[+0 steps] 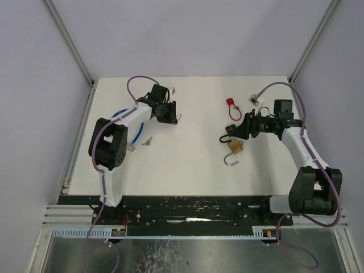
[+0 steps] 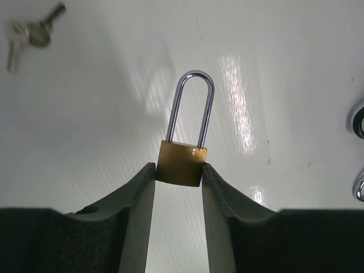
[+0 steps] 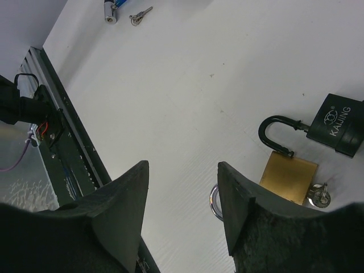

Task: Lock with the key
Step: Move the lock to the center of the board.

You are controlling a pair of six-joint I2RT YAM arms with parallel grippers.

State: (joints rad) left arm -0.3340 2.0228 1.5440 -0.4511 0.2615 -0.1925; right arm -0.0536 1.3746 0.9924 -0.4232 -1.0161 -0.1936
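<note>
L hand (image 2: 178, 166) pinches brass padlock (image 2: 181, 161).

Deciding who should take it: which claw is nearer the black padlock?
Right. The right claw hangs open close beside the black padlock; the left claw is far across the table, shut on a small brass padlock.

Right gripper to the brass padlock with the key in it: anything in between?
Nothing visible between. The right gripper is open just beside the brass padlock; the black padlock lies on its far side.
</note>
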